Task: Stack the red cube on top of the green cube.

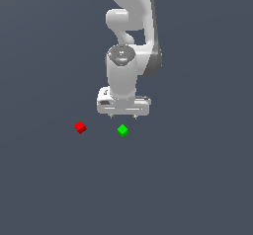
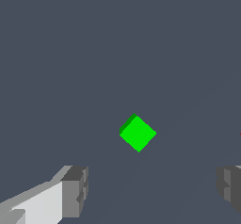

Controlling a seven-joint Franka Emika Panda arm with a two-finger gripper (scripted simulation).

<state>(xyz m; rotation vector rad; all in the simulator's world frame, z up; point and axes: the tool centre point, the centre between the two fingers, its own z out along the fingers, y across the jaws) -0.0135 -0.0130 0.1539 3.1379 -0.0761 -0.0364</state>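
The tiny red cube (image 1: 80,127) lies on the dark grey floor at the exterior view's left. The tiny green cube (image 1: 122,130) lies to its right, a short way apart. My white gripper (image 1: 122,116) hangs above the floor just behind the green cube, its fingers spread wide and empty. In the wrist view the green cube (image 2: 137,133) sits on the floor between and beyond my two grey fingertips (image 2: 75,190), and the gripper (image 2: 153,188) is open. The red cube is out of the wrist view.
The plain dark grey floor (image 1: 197,179) stretches all around. The white arm (image 1: 131,26) rises behind the gripper.
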